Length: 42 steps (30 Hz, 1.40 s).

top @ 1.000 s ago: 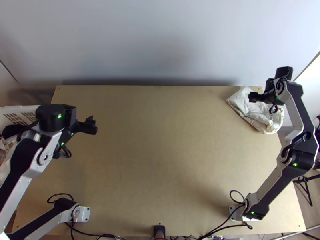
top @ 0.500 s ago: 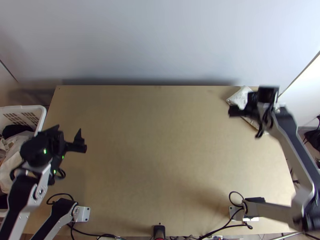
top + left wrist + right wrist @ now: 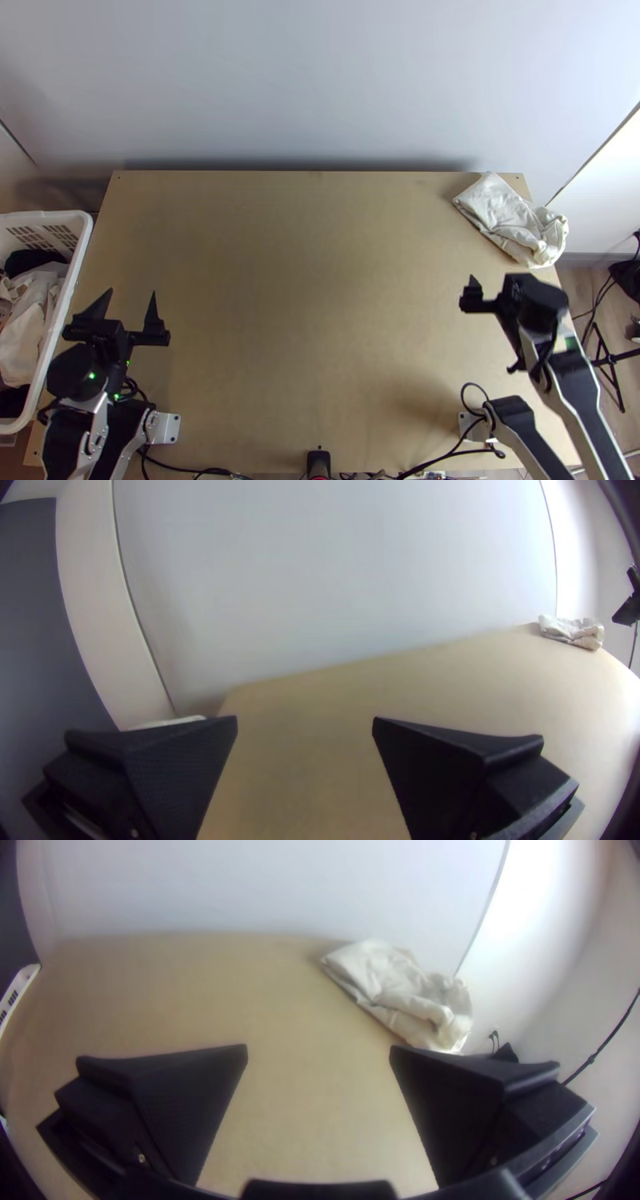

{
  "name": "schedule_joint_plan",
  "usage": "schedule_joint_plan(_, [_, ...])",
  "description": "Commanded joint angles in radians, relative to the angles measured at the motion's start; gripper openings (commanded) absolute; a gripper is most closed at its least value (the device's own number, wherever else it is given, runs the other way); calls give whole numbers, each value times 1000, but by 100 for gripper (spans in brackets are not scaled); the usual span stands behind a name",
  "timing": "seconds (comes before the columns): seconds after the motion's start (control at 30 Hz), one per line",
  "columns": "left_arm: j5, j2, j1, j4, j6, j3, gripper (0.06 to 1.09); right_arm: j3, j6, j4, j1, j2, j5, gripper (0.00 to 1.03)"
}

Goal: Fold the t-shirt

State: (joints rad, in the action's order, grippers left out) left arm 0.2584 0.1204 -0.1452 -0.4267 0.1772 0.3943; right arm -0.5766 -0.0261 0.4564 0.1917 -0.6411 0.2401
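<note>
L claw [image 3: 128,304] & R claw [image 3: 492,290] hung wide, w/ whitish T-shirt [image 3: 512,216] bunched nr tabletop's [image 3: 320,280] far R corner.

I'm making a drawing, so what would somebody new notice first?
Probably the bunched white cloth at the far right corner of the table. Next, the black left hand, open over the table's left side, and the black right hand, open over its right side. A white basket stands beside the table's left edge.
</note>
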Motion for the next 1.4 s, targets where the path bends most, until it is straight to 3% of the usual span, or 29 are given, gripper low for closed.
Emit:
schedule_joint_plan(0.0, [-1, -123, 35, -14, 2, -114, 104, 146, -6, -2, -15, 172, 27, 99])
schedule_joint_plan(0.17, [-4, -123, 24, -26, -133, -138, 104, 241, -14, -2, -61, 133, 27, 99])
schedule_joint_plan(0.27, [-4, -123, 22, -50, -148, -144, 104, 254, -15, -4, -66, 170, 27, 99])
schedule_joint_plan(0.63, [-4, -123, 19, -96, -193, -143, 104, 330, -24, 8, -121, 652, 27, 99])
schedule_joint_plan(0.77, [-11, -123, 16, -112, -306, -143, 104, 328, -28, 25, -178, 646, 28, 99])
schedule_joint_plan(0.87, [-13, -123, 4, -121, -324, -141, 104, 328, -28, 25, -155, 644, 27, 99])
schedule_joint_plan(1.0, [-11, -123, 9, -121, -326, -140, 104, 328, -28, 27, -84, 644, 27, 99])
schedule_joint_plan(1.37, [-11, -123, 10, -121, -326, -141, 104, 328, -28, 25, -87, 643, 27, 99])
